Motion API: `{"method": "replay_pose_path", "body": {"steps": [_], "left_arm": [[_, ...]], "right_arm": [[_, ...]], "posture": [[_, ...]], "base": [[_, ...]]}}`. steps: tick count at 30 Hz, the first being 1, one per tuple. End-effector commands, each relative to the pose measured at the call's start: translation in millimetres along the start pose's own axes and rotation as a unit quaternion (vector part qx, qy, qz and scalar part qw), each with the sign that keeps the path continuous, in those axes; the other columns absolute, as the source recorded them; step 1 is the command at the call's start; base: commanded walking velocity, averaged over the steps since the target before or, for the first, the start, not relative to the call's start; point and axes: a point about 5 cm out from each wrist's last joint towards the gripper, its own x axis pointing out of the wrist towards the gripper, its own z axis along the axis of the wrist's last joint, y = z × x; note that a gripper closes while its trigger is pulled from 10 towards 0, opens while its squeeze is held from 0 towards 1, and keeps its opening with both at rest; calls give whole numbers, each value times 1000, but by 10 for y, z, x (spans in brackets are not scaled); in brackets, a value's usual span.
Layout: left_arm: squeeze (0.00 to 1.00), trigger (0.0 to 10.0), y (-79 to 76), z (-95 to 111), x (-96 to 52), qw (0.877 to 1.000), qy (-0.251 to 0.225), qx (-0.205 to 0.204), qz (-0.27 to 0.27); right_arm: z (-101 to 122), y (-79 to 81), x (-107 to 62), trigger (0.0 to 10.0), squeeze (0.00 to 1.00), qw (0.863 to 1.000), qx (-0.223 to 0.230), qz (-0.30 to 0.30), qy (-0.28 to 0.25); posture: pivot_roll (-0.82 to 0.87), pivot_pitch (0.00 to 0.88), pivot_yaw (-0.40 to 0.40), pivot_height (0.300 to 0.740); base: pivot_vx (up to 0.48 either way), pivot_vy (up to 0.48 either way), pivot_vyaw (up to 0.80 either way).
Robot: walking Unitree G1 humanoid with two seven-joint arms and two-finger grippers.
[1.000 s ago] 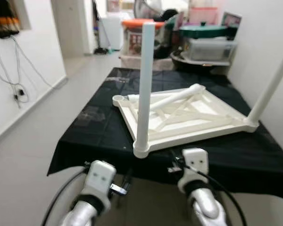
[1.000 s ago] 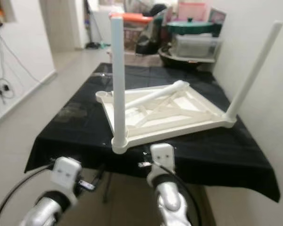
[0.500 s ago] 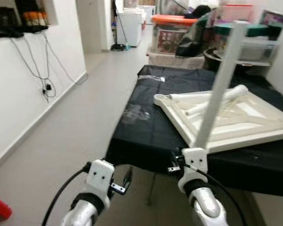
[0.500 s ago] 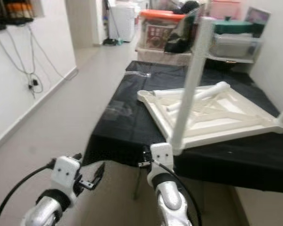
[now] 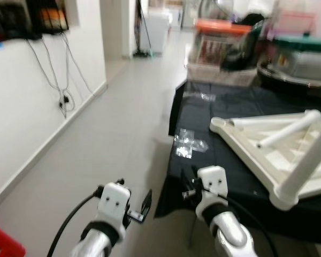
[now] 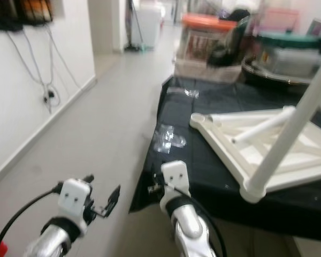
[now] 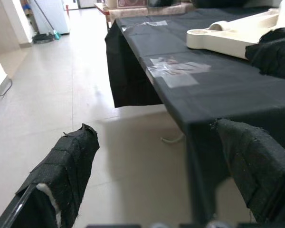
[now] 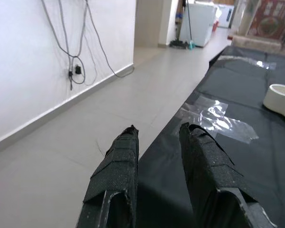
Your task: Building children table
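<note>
Children's table (image 5: 289,147): white plastic, lying upside down on the black cloth (image 5: 224,139), right half of the left eye frame. Ribbed underside faces up. One white leg (image 6: 289,128) stands fitted in the near corner socket and slants toward the upper right of the right eye frame. A loose leg (image 5: 286,130) lies across the underside. Far-left corner socket (image 7: 204,34) is an open round ring.

View differences: the left wrist view shows the cloth hanging over the table's near edge and side, with floor tile beneath, and only the corner socket of the white table at upper right. The right wrist view shows crumpled clear plastic wrap (image 8: 218,116) on the cloth, plus cables (image 8: 73,42) dangling on the white wall at upper left. Head views are blurred; they add storage bins (image 5: 224,48) beyond the cloth's far end.

Open room: a wide strip of bare tile floor (image 5: 107,139) runs between the wall and the cloth's left edge, back to a doorway.

Left gripper (image 7: 156,156): low centre-left, over floor just off the cloth's corner, fingers (image 7: 69,164) spread wide, nothing between them. Right gripper (image 8: 156,161): at the cloth's near edge, fingers nearly together with a narrow gap, holding nothing.
</note>
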Motion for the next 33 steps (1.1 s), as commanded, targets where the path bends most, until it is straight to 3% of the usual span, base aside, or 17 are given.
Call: {"method": "replay_pose_path", "body": {"steps": [1, 6, 10, 14, 20, 33], "left_arm": [[0, 10000, -37, -3, 10, 1000, 4, 1, -7], [0, 10000, -44, -4, 5, 1000, 5, -1, -8], [0, 10000, -42, -25, -8, 1000, 16, -18, 0], [0, 10000, -51, -29, -21, 1000, 18, -11, 0], [0, 10000, -66, -34, -29, 1000, 19, -4, -4], [0, 10000, -41, -50, -27, 1000, 24, 2, 5]], "right_arm": [[13, -13, -13, 10000, 0, 1000, -1, 0, -1], [26, -10, -18, 10000, 0, 1000, -2, 2, -4], [93, -42, 7, 10000, 0, 1000, 1, 4, -20], [136, -135, 51, 10000, 0, 1000, -8, -4, -30], [113, -123, 40, 10000, 0, 1000, -6, -5, -23], [79, 23, -22, 10000, 0, 1000, -16, 10, -16]], "posture": [[51, 75, -46, 740], [53, 80, -47, 740], [52, 83, -46, 740], [53, 85, -50, 740], [54, 85, -51, 740], [49, 73, -51, 740]], "base": [[480, 0, 0], [471, 0, 0], [0, 0, 0], [0, 0, 0], [0, 0, 0], [0, 0, -766]]}}
